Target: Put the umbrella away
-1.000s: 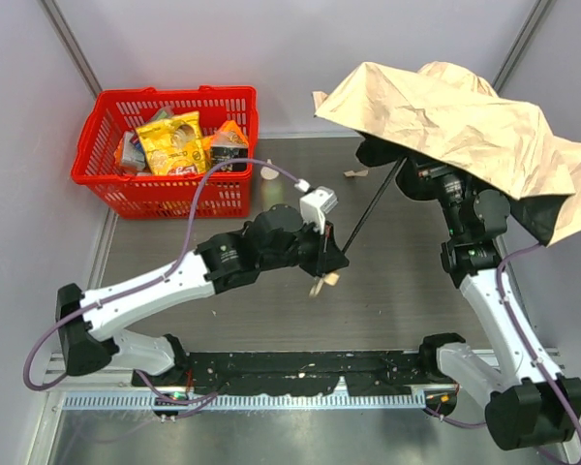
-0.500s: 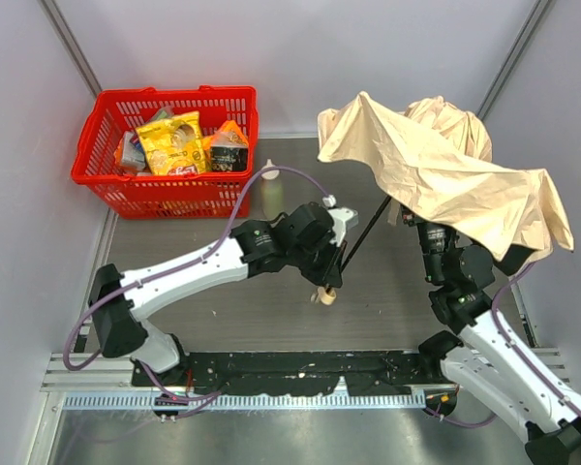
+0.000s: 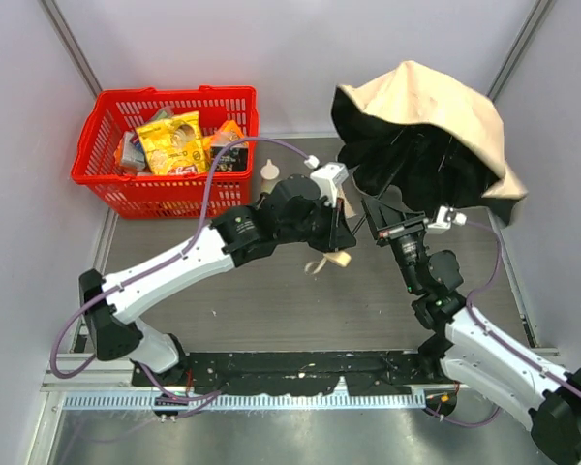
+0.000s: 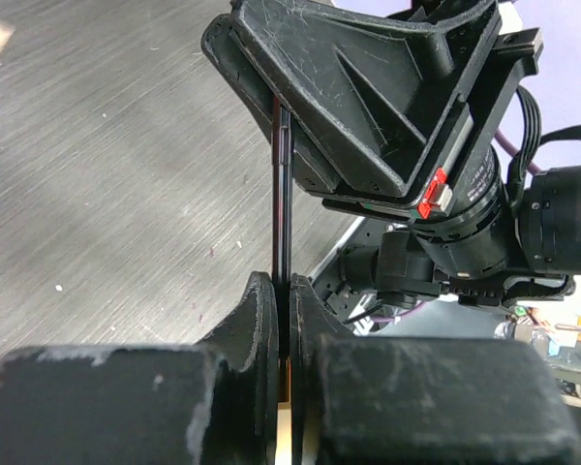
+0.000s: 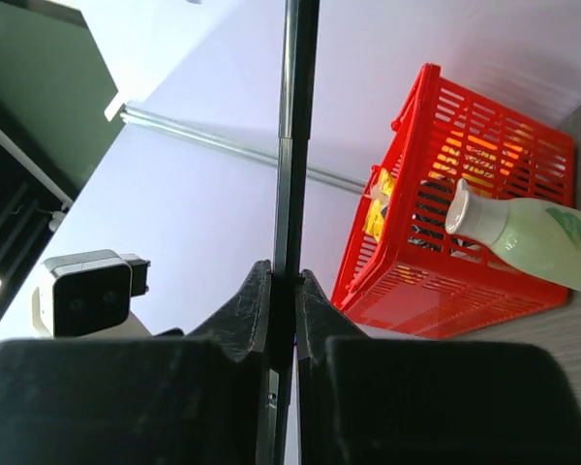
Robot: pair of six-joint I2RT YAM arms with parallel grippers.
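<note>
The umbrella's beige canopy [image 3: 436, 102] hangs half open at the back right, its black underside facing the camera. Its thin black shaft [image 4: 283, 184] runs down to the pale knob handle [image 3: 335, 260] with its cord loop. My left gripper [image 3: 346, 232] is shut on the shaft just above the handle, as the left wrist view [image 4: 283, 291] shows. My right gripper [image 3: 377, 217] is shut on the same shaft a little higher, close beside the left one; the right wrist view [image 5: 284, 281] shows its jaws clamped on the shaft [image 5: 292, 136].
A red basket [image 3: 107, 179] with snack packets stands at the back left and also shows in the right wrist view [image 5: 436, 291]. A pale green squeeze bottle [image 3: 269, 178] stands beside it, also seen from the right wrist [image 5: 528, 237]. Grey walls close in on both sides.
The canopy has folded in from a wide spread and tipped so its black underside shows. The right arm has come down and left along the shaft. The left gripper has moved up and right.
</note>
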